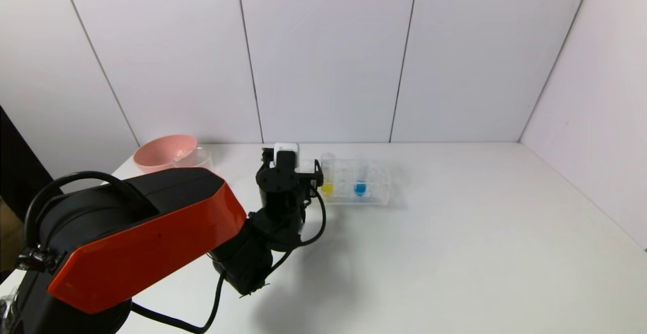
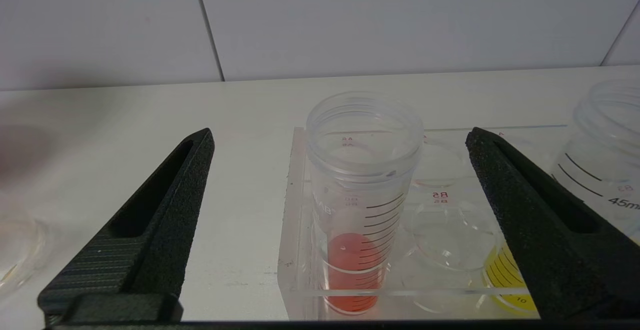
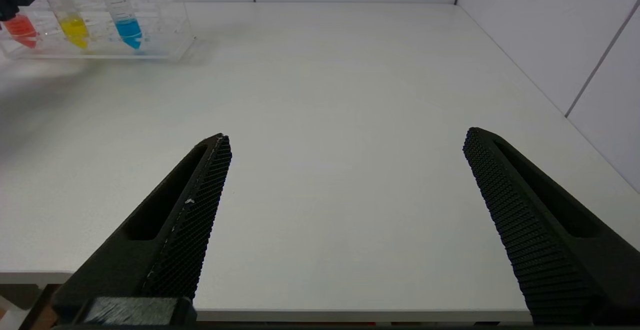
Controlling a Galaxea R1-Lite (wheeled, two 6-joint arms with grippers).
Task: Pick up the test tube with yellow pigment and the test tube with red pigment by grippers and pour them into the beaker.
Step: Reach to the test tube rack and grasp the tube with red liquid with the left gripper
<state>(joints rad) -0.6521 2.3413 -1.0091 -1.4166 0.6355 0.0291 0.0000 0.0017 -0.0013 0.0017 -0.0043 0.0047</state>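
The test tube with red pigment (image 2: 356, 210) stands upright in the end hole of a clear rack (image 2: 295, 250). My left gripper (image 2: 340, 138) is open, with one finger on each side of this tube and not touching it. The test tube with yellow pigment (image 2: 502, 272) stands further along the rack, partly hidden behind one finger; it also shows in the head view (image 1: 327, 176). In the head view my left gripper (image 1: 286, 168) is at the rack's left end and hides the red tube. The clear beaker (image 1: 198, 158) stands beside a pink bowl. My right gripper (image 3: 347, 138) is open and empty over the table's near edge.
A blue-tipped tube (image 1: 360, 181) stands in the rack (image 1: 376, 192) to the right of the yellow one. The pink bowl (image 1: 163, 152) sits at the back left near the wall. White wall panels close the back and right sides of the table (image 1: 480, 233).
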